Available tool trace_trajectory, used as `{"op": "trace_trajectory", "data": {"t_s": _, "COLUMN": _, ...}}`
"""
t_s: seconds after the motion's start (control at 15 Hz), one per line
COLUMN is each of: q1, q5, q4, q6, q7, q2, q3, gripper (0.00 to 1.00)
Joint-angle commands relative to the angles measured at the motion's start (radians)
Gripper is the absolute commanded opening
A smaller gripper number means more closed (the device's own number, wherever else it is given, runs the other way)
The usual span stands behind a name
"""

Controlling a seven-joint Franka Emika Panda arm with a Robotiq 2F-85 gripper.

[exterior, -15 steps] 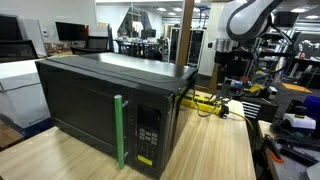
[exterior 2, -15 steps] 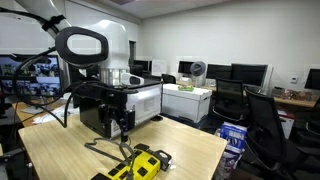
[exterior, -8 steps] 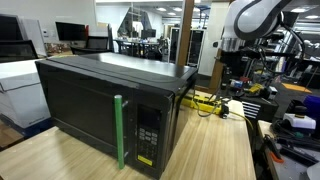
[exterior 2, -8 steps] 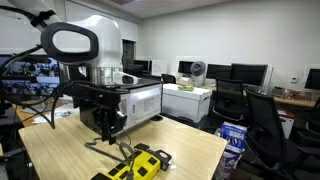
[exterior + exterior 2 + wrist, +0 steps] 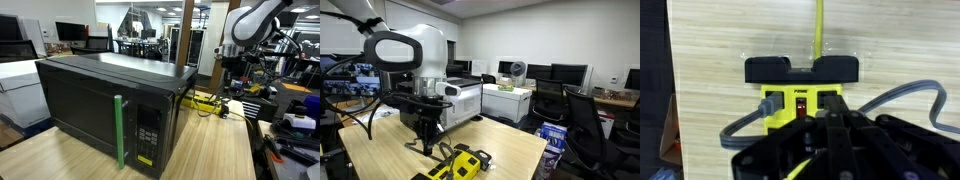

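My gripper (image 5: 828, 116) enters from the bottom of the wrist view with its black fingers pressed together and nothing visible between them. Its tips hang just over a yellow and black power strip (image 5: 800, 92) lying on the wooden table, close to the strip's red switch (image 5: 800, 103). A grey plug (image 5: 770, 106) sits in the outlet left of the switch, and a grey cable (image 5: 908, 92) loops off to the right. In both exterior views the gripper (image 5: 427, 140) (image 5: 230, 76) hovers low above the power strip (image 5: 461, 163) (image 5: 205, 101), behind a black microwave (image 5: 105, 100) in one and in front of it in the other.
The microwave has a green handle (image 5: 119, 131) and takes up most of the wooden table (image 5: 215, 150). A yellow cord (image 5: 820, 25) runs away from the strip. Office chairs (image 5: 582, 125), desks with monitors (image 5: 570, 73) and cluttered benches (image 5: 290, 120) surround the table.
The gripper's fingers have gone from wide apart to shut. The arm has shifted and dropped a little lower over the power strip.
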Motion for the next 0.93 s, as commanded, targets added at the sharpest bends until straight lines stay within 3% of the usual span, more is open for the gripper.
{"op": "trace_trajectory", "data": {"t_s": 0.0, "q1": 0.007, "q5": 0.035, "q4": 0.057, "q6": 0.045, "q7": -0.046, "q2": 0.099, "q3": 0.001, "gripper": 0.00}}
{"op": "trace_trajectory", "data": {"t_s": 0.87, "q1": 0.006, "q5": -0.009, "q4": 0.259, "q6": -0.002, "q7": -0.012, "q2": 0.356, "q3": 0.099, "gripper": 0.00}}
